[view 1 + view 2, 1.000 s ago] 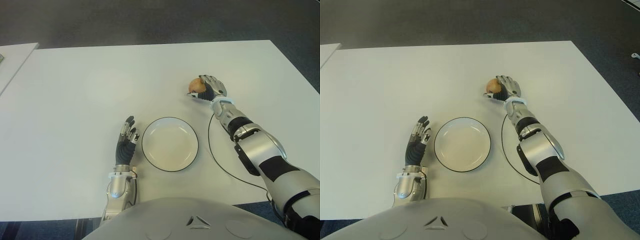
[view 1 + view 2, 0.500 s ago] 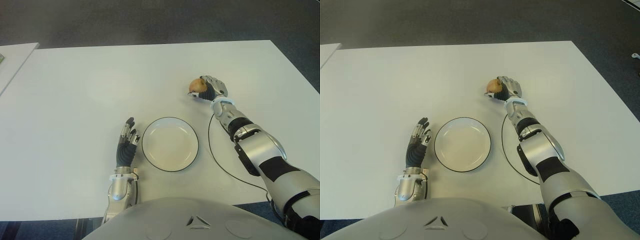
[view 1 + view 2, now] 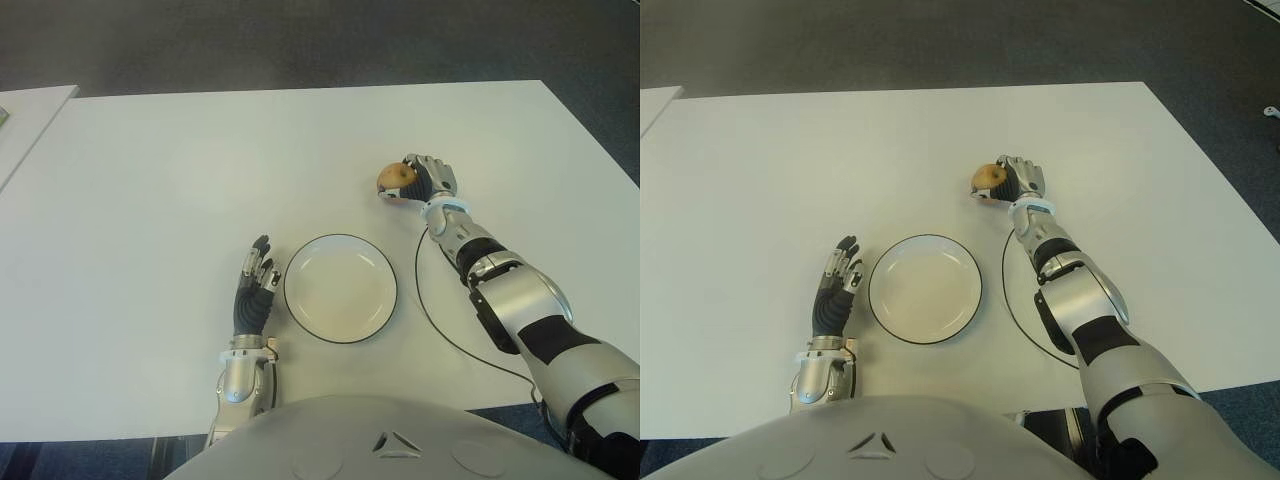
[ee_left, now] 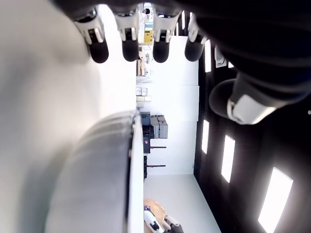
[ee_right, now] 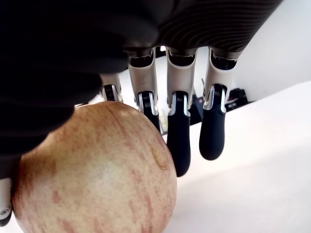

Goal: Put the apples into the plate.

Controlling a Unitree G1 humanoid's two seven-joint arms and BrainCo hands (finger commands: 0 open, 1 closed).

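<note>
My right robot hand (image 3: 428, 178) grips the apple (image 3: 396, 177) beyond the plate (image 3: 340, 288); fingers only partly wrap it, so it could slip in transit. Left robot hand (image 3: 254, 285) open, idle beside plate.

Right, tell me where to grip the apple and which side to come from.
Grip the apple around its widest, rounded middle, coming from its right side, as the right hand does now with fingers wrapped round it. It is round with no handle, so a wrap probably holds best. The plate lies nearer the robot. The left hand shows left of the plate.
</note>
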